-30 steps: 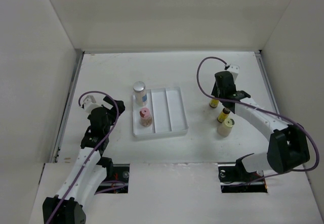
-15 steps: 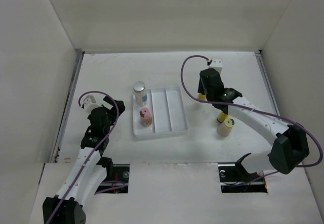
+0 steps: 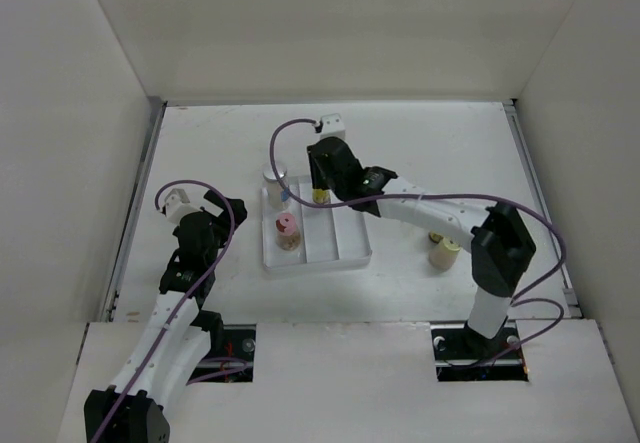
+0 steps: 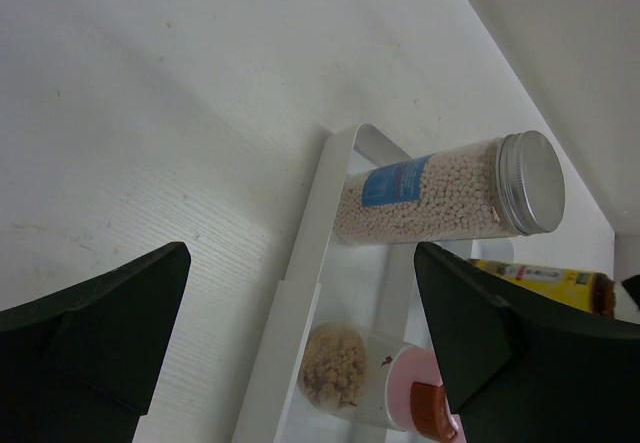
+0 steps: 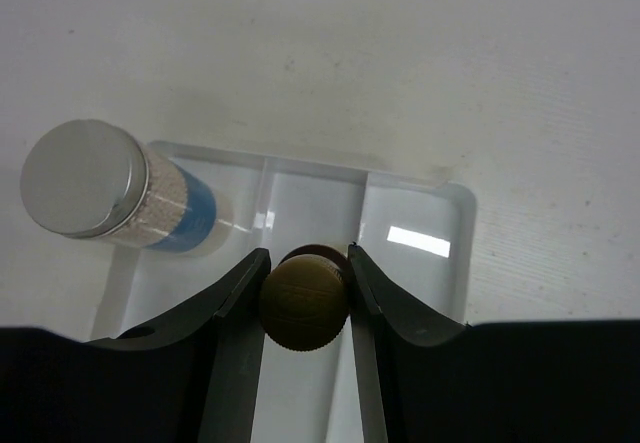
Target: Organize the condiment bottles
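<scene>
Under your right gripper (image 5: 306, 255) sits the white three-compartment plastic tray (image 5: 440, 263), with its middle channel directly below the fingertips. The jaws are almost closed and pinch a small dark brown bottle with a yellow label (image 5: 305, 308) by the neck, just under its bronze screw cap. The bottle hangs upright (its height above the tray floor cannot be told).

The closest hazard is the tall clear bottle with a silver cap and blue label (image 5: 85, 178), which stands just beside the left finger in the neighbouring channel. If you open wide on release or drift that way, the finger could knock it over. The channel's divider ridges run close on both sides of the held bottle, so a base set down on one would likely tip once you let go. A neck grip also lets the bottle swing if you stop sharply.

The right arm (image 3: 420, 208) stretches long and low across the table with its wrist pitched down. Its rear link passes near the second dark brown bottle (image 3: 436, 235) and the squat cream bottle (image 3: 442, 255), so a careless pull-back could sweep them.

The left gripper (image 4: 302, 263) is spread wide and empty, with the pink-capped bottle (image 4: 405, 403) ahead of it.
</scene>
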Robot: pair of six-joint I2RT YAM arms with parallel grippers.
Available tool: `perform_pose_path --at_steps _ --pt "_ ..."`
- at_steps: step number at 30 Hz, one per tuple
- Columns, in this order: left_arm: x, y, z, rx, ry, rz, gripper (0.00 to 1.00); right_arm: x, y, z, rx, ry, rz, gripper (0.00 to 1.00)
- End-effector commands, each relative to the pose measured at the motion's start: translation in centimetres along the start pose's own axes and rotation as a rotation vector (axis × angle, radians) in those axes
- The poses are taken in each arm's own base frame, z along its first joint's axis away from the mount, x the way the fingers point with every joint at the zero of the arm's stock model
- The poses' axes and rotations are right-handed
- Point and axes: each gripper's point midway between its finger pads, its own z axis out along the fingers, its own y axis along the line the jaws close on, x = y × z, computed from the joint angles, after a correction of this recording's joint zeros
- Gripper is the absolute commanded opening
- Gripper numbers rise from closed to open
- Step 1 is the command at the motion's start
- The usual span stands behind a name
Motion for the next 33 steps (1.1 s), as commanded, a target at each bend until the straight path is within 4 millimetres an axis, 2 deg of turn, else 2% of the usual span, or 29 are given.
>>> perform_pose_path --at_steps 1,7,9,11,13,15,17,19,22,25,27,28,30,33 --pt "-0.2 -0.5 -0.1 0.029 -0.015 -0.008 1.0 -3.7 3.3 -0.1 -0.076 -0.099 0.031 0.23" --pt "0.0 -0.4 -0.1 0.03 -0.012 -0.005 1.0 -0.5 4.5 1.8 -0.071 -0.044 -0.001 0.24" --pt "0.0 -0.4 -0.1 0.029 -0.011 -0.004 1.0 0.1 4.6 1.9 -0.066 -0.036 -0.005 0.28" --pt "0.1 -0.3 -0.1 0.027 -0.011 -0.005 1.0 0.4 4.7 1.8 -0.069 -0.035 -0.006 0.4" --pt "0.1 -0.3 -0.1 0.028 -0.012 -0.005 1.0 0.0 4.6 1.2 -0.074 -0.044 -0.001 0.52" --pt "0.1 -0.2 -0.1 0.028 -0.012 -0.005 1.0 -1.3 4.1 -0.3 -0.081 -0.07 0.016 0.64" --pt "0.0 -0.3 -0.1 0.03 -0.014 -0.009 1.0 -2.7 3.2 -2.4 -0.084 -0.102 0.036 0.7" --pt "0.0 -0.4 -0.1 0.034 -0.017 -0.008 1.0 -3.8 0.6 -4.4 -0.055 -0.137 0.075 0.73" --pt "-0.1 -0.5 -0.1 0.038 -0.019 -0.007 1.0 -4.1 -6.2 -7.3 0.057 -0.179 0.15 0.74" --pt "-0.1 -0.6 -0.1 0.042 -0.018 -0.007 1.0 -1.9 -14.4 -9.7 0.25 -0.187 0.22 0.74" --pt "-0.1 -0.7 -0.1 0.045 -0.017 -0.006 1.0 0.8 -20.2 -11.6 0.424 -0.171 0.269 0.74" --pt "0.0 -0.7 -0.1 0.045 -0.015 -0.005 1.0 2.1 -22.4 -12.4 0.49 -0.159 0.282 0.74" --pt "0.0 -0.8 -0.1 0.046 -0.014 -0.003 1.0 4.6 -25.4 -13.6 0.585 -0.117 0.3 0.74" --pt "0.0 -0.9 -0.1 0.047 -0.012 0.001 1.0 7.5 -27.1 -14.3 0.64 -0.056 0.318 0.75"
